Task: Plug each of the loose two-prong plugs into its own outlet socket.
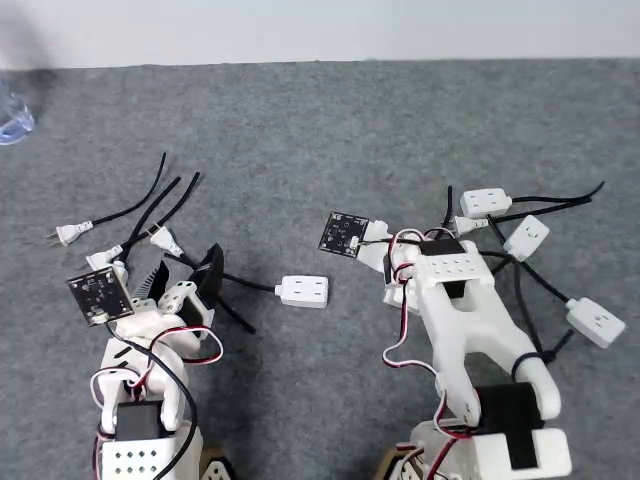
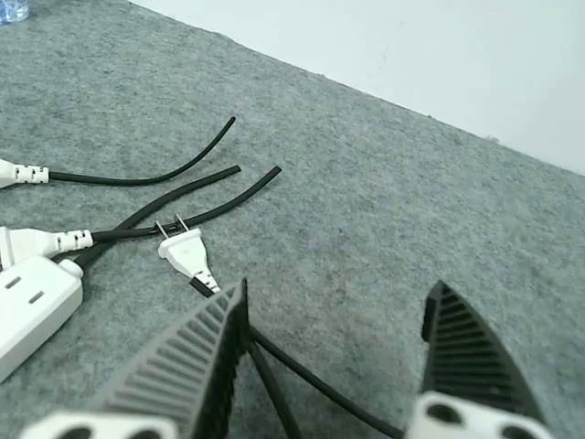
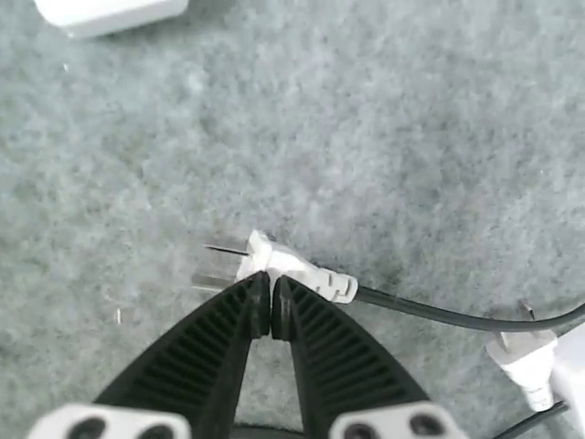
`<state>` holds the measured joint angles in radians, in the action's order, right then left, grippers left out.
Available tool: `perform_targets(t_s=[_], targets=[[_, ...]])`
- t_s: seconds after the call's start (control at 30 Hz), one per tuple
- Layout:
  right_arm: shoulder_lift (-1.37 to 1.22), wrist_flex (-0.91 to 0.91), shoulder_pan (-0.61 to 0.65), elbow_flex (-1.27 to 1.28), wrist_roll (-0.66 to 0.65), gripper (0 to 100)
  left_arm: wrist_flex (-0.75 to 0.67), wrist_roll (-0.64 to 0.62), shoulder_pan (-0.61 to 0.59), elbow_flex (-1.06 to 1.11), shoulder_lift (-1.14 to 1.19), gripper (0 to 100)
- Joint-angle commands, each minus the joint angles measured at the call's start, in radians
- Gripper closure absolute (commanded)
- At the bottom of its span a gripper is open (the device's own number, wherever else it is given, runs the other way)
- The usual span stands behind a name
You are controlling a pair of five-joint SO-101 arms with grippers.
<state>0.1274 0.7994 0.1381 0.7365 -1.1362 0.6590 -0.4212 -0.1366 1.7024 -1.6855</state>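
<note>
Well, nearest the arms I saw the right pincer shut to a hairline gap, its tips resting against the body of the right-hand plug. Whether they actually pinched it I could not tell. That plug was white and flat-bodied, lying on the grey surface with both prongs pointing away from its black cord. The cord ran off along the plug's long axis toward a second plug nearby.

The left pincer stood wide open and held nothing, with one jaw on either side of the black cord. This cord led across the surface to the lone socket, a white block with its slots facing up, between the two arms. Just beyond the left jaws lay the short plug, white and flat on the surface, its long axis slanting and its prongs aimed away from the arm. Beside it sat a socket block, slots upward, with a ribbed plug just past it. The far plug lay farther off, prongs toward the surface's left edge.

On the right, three sockets lay among tangled cords: the outer socket, the middle socket and the far socket. Each was white with its slots showing.
</note>
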Motion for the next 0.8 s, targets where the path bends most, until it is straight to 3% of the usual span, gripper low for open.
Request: perform_targets(t_s=[0.0,0.1,0.17,0.4,0.67,0.77], targets=[[0.064,0.033,-0.05,-0.048,-0.072,84.8,0.002,-0.003,-0.003,-0.012,0.0,71],[0.099,0.056,-0.053,-0.049,-0.077,68.9,0.002,-0.003,-0.003,-0.012,0.0,71],[0.119,0.061,-0.058,-0.049,-0.121,63.5,0.002,-0.003,-0.003,-0.012,0.0,71],[0.051,0.357,-0.048,-0.149,-0.575,72.7,0.009,-0.002,-0.003,-0.012,0.0,71],[-0.202,0.377,-0.042,-0.354,-0.669,71.8,0.015,0.005,0.02,-0.012,0.0,71],[-0.283,0.381,-0.045,-0.4,-0.723,71.9,0.057,0.071,0.058,-0.012,-0.002,71]])
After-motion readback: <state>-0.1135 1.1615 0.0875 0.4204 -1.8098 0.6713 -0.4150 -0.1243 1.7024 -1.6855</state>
